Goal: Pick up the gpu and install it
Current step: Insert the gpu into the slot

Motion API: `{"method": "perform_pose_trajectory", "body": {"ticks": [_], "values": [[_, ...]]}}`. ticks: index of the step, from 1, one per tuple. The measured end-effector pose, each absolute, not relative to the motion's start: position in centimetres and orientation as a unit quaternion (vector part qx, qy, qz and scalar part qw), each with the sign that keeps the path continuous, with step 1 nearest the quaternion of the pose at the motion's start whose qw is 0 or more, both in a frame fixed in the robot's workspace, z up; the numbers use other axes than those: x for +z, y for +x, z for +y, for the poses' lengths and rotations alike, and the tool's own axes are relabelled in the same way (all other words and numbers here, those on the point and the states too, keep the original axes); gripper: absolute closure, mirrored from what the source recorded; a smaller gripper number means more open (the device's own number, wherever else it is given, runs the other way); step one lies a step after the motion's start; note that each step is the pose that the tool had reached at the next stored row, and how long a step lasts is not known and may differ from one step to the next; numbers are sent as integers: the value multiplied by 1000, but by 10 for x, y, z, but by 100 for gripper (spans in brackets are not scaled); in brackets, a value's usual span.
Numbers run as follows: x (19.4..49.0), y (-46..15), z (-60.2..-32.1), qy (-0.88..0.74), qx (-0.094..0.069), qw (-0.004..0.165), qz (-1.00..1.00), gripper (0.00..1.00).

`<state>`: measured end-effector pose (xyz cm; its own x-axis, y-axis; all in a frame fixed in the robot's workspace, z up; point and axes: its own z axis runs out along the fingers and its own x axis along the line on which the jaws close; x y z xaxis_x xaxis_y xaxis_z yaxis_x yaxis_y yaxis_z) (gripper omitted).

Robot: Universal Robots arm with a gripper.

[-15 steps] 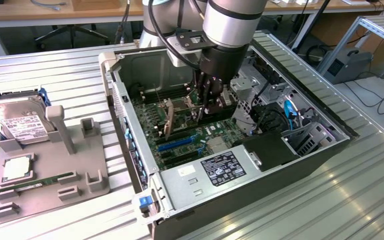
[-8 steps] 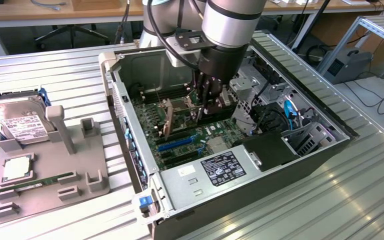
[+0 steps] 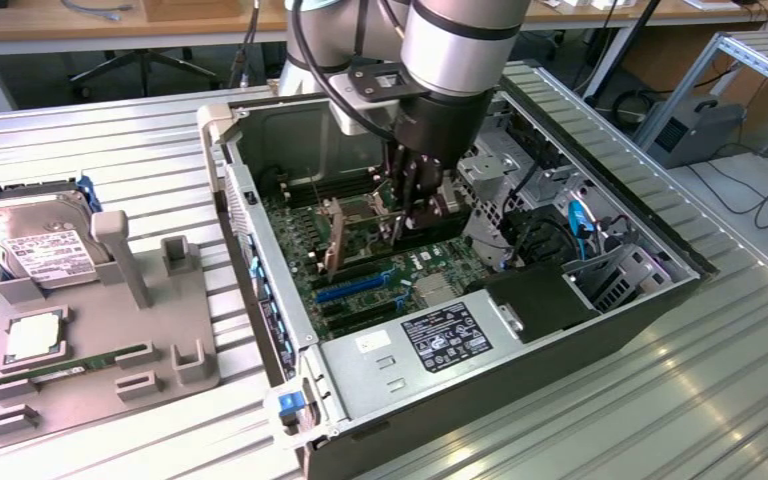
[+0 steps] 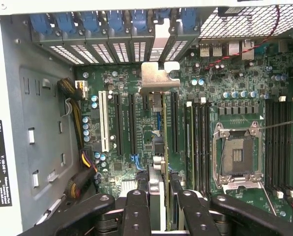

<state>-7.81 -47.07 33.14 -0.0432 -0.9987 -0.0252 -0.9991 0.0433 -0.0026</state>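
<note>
One gripper (image 3: pixel 415 215) clamped on upright gpu (image 4: pixel 162 123), inside case (image 3: pixel 651 262).

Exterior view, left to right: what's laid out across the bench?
Silver boxy hard drive with white label → grey plastic parts holder → open black computer case → thin flat GPU card with green board edge, clamped upright in the gripper over the motherboard → black power supply block.

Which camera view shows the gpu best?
The wrist view: the gpu stands edge-on over the motherboard slots, its silver bracket plainly visible, held in the claw. In the exterior view, the gpu shows as a card inside the case, partly hidden by the claw.
</note>
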Motion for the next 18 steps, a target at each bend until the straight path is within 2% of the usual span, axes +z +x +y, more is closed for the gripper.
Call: {"method": "perform_pose_trajectory", "body": {"ticks": [18], "values": [[331,-83,-471,-692,8,10,722,73]]}}
